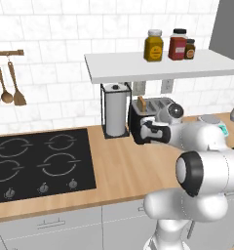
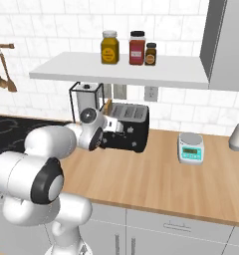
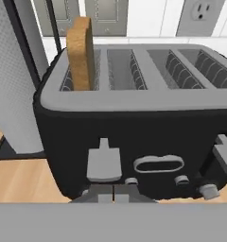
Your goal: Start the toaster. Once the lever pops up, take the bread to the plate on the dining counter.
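The toaster [image 3: 134, 118] stands on the wood counter [image 2: 156, 179] against the tiled wall, just beside the paper-towel roll [image 1: 115, 112] in its black wire holder. It has four slots on top; the bread [image 3: 81, 54] stands upright in the one nearest the roll, its upper half sticking out, and the other three slots hold nothing. On the toaster's front, the hand view shows two grey levers, one oval handle and three small knobs.

The gripper [image 3: 113, 194] sits low against the toaster's front, just under the lever below the bread's slot; its tips appear close together (only their ends show), so I cannot tell its width for sure.

Three jars [image 2: 130, 48] stand on the white shelf [image 1: 163, 66] above: one yellow, one red, one small and dark. One white scale [image 2: 190, 147] rests to the toaster's right.
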